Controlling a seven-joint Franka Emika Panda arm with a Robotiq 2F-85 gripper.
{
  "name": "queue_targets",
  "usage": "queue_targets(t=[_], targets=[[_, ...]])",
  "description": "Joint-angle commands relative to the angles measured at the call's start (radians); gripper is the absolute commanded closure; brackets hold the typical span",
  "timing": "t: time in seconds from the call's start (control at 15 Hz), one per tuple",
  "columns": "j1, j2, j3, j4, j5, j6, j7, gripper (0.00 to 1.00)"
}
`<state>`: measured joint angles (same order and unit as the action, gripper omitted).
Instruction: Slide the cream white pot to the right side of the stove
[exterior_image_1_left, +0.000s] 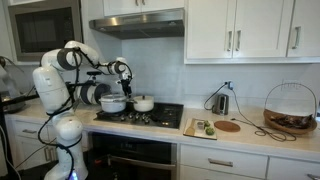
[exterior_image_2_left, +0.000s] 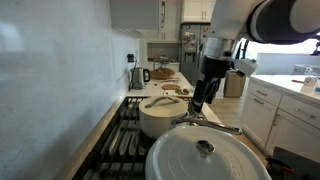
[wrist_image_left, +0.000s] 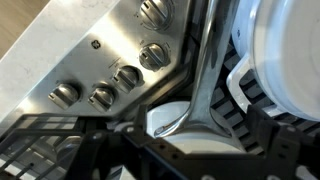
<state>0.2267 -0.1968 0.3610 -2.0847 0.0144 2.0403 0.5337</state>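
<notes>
Checking gripper (exterior_image_2_left: 198, 102): found it just above long handle (exterior_image_2_left: 208, 126) of cream white pot (exterior_image_2_left: 158, 118), body just beside, on stove (exterior_image_2_left: 122, 138). It was open, not clamped. Judged best to seat squarely on handle, slide level, avoid neighbouring lidded white pot (exterior_image_2_left: 205, 156).

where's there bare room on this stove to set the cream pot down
The black stove grates between the small cream white pot and the wooden cutting board look bare. The stove's other end is crowded: the large white lidded pot, the cream pot and the gripper sit close together.
</notes>
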Motion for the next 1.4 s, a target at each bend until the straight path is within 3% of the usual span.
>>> queue_targets(t=[0.0, 1.13, 1.33], targets=[[0.013, 0.029, -0.012, 0.024, 0.026, 0.003, -0.038, 0.0], [0.028, 0.106, -0.017, 0.03, 0.016, 0.007, -0.075, 0.0], [0.025, 0.112, -0.024, 0.035, 0.013, 0.01, -0.072, 0.1]])
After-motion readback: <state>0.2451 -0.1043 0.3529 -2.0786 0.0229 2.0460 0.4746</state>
